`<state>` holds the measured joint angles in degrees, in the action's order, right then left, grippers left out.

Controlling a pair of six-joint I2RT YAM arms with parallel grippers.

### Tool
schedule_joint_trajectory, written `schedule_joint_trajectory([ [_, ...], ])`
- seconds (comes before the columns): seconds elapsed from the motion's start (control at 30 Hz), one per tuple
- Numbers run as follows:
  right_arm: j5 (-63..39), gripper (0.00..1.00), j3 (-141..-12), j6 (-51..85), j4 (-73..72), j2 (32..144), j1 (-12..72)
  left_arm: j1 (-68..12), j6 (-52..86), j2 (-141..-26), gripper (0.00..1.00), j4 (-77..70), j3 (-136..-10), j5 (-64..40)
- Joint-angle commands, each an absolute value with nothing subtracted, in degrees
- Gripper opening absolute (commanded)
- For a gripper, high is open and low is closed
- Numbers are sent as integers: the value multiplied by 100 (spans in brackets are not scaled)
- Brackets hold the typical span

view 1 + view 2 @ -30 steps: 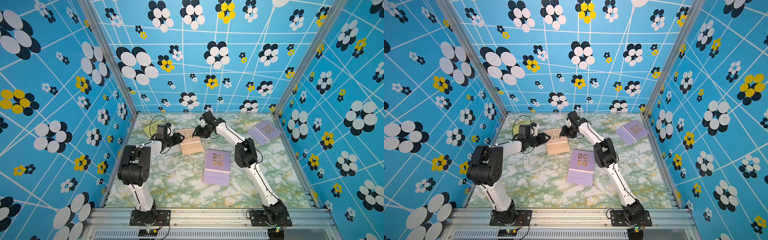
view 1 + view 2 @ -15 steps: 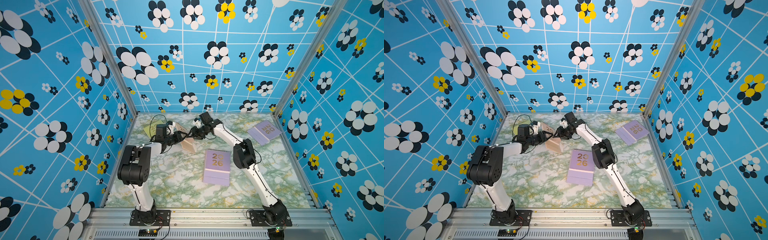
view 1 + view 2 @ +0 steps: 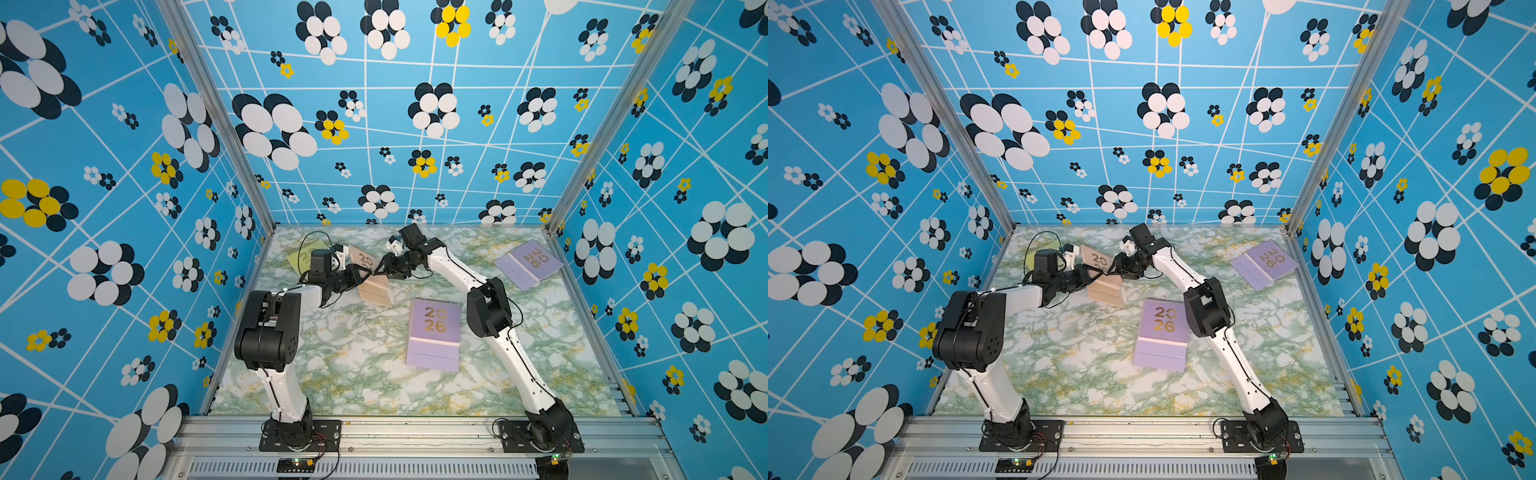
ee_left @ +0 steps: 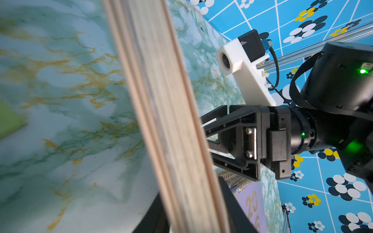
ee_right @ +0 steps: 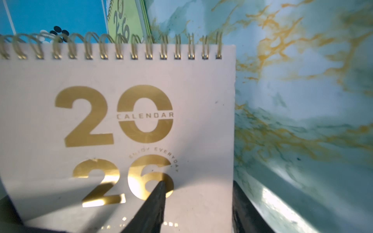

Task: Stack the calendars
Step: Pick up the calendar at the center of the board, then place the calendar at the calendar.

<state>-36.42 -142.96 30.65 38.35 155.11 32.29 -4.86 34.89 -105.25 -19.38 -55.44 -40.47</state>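
Peach calendar [image 3: 365, 259] tipped up, left of centre. R gripper [image 3: 377, 270] part open at its right edge; L gripper [image 3: 365, 273] closing round left edge, can't tell if tight. Lilac calendar [image 3: 434, 332] flat, mid-table.

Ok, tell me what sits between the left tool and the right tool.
The peach calendar, tilted, fills the gap between the left tool and the right tool in both top views. The left wrist view shows its page edge before the right tool.
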Motion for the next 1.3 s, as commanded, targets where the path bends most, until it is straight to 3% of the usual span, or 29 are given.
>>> schedule_joint_trajectory([
  [0.0,-3827,52,-14204,2866,3911,15461,3494,-606,3261,-10341,29,-2216,-5586,-4565],
  [0.13,-3744,52,-14124,2825,3915,15382,3491,-589,3182,-10290,22,-2072,-5606,-4513],
  [0.33,-3704,52,-14079,2753,4030,15262,3426,-559,3102,-10221,0,-1921,-5634,-4440],
  [0.73,-3268,54,-12959,2512,3602,14088,3212,-370,3276,-9967,0,-2251,-5569,-4698],
  [1.1,-3163,60,-11767,2268,3065,12644,2845,6,6037,-10591,0,-6191,-5326,-5842],
  [1.27,-3668,63,-10661,2279,2077,11760,2610,-7,6351,-10738,0,-6574,-5480,-6006],
])
